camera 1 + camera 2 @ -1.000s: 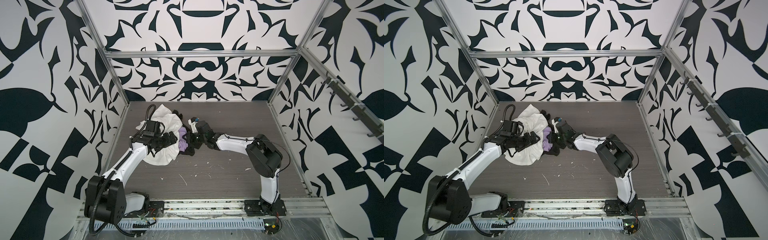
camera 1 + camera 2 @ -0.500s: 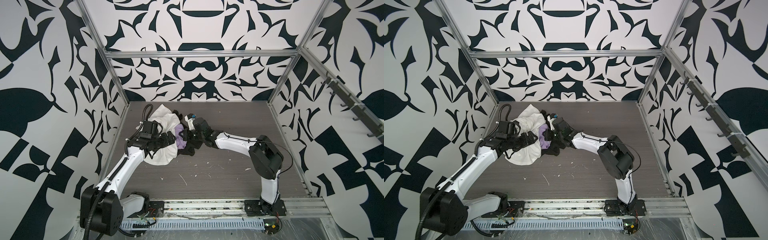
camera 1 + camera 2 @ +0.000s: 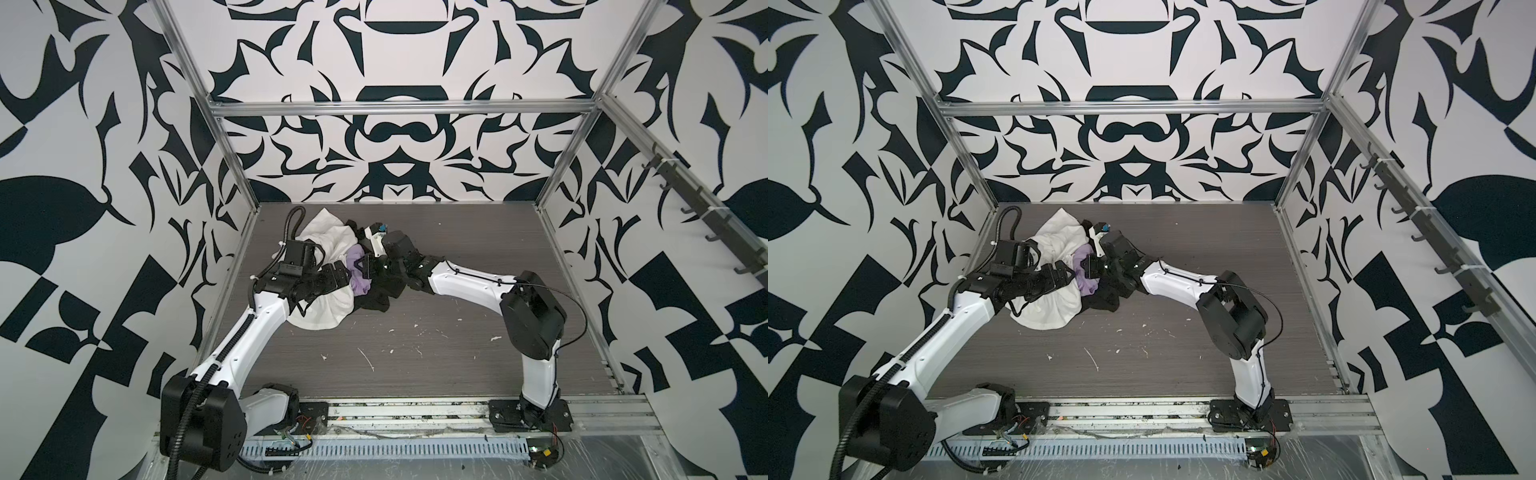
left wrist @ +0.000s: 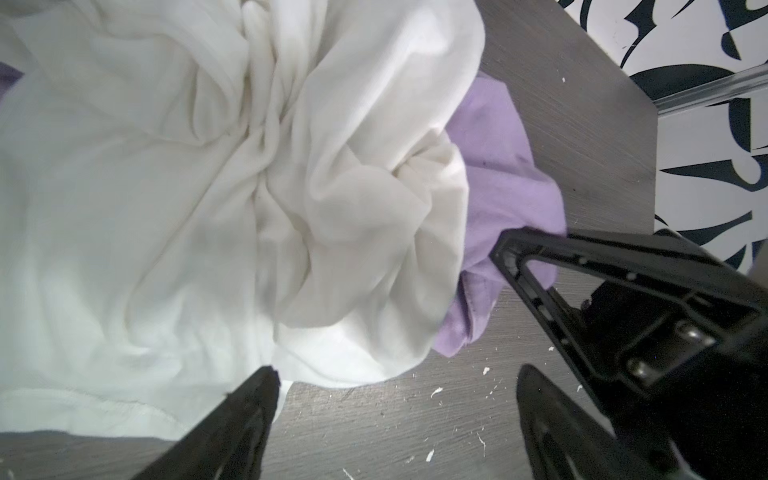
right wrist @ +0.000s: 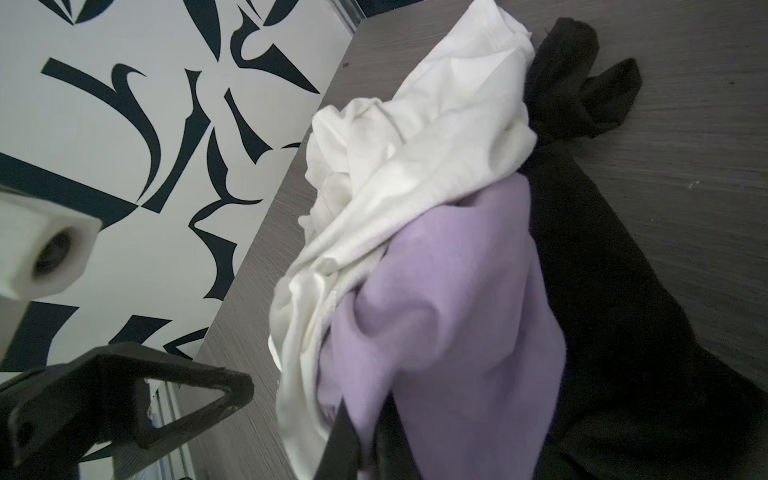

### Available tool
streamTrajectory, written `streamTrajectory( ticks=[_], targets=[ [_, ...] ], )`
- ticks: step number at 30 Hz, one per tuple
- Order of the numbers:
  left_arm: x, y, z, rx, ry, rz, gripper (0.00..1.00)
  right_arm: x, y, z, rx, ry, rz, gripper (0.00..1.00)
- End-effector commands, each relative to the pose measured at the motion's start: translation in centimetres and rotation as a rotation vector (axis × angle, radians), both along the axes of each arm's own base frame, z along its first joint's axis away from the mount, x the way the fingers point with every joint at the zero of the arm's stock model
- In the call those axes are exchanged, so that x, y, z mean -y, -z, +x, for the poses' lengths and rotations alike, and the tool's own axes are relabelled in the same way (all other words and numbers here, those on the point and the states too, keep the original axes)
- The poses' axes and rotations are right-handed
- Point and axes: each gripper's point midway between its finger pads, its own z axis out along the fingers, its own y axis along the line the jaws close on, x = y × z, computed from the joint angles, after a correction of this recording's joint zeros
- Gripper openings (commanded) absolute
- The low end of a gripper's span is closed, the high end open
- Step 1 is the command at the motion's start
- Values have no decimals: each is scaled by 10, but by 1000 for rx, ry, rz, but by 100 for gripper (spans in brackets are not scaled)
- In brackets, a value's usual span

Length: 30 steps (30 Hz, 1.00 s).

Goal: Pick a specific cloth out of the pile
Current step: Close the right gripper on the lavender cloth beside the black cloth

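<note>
The pile sits at the back left of the table in both top views. Its lavender cloth (image 3: 356, 277) (image 3: 1085, 284) lies between the large white cloth (image 3: 326, 309) (image 3: 1052, 313) and the black cloth (image 3: 374, 302) (image 3: 1105, 300). My right gripper (image 3: 366, 266) (image 3: 1090, 267) (image 5: 365, 415) is shut on a fold of the lavender cloth (image 5: 449, 311). My left gripper (image 3: 338, 277) (image 3: 1065, 275) (image 4: 399, 374) stands open and empty just above the white cloth's (image 4: 208, 187) edge, beside the lavender cloth (image 4: 503, 166).
The left wall's frame rail (image 3: 232, 274) runs close beside the pile. A finger of the right gripper (image 4: 582, 266) shows in the left wrist view, near my left fingers. White scraps (image 3: 368, 359) litter the grey table in front of the pile.
My right gripper has drawn the lavender cloth slightly toward the back left. My left gripper has risen a little and stays open.
</note>
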Motion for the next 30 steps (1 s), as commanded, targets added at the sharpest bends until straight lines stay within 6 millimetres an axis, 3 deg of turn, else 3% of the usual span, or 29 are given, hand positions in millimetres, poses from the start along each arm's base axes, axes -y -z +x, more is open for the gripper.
streamTrajectory(
  ticks=[1,8,16,20,25,30],
  targets=[
    [1,-18,-1,25,6,-12,92,-1,-85,-2,142,-2,120,0],
    [3,-37,-1,67,4,-36,92,7,-100,-6,164,10,135,0],
    [1,-45,-3,93,-1,-40,93,8,-118,-17,201,-17,162,0],
    [-3,-47,-2,111,-11,-14,93,7,-115,-17,216,-23,140,0],
    [-15,-43,11,135,-44,49,91,6,-110,-18,203,-30,134,0],
    [-2,-40,27,123,-5,9,87,9,-113,-19,210,-24,133,0]
  ],
)
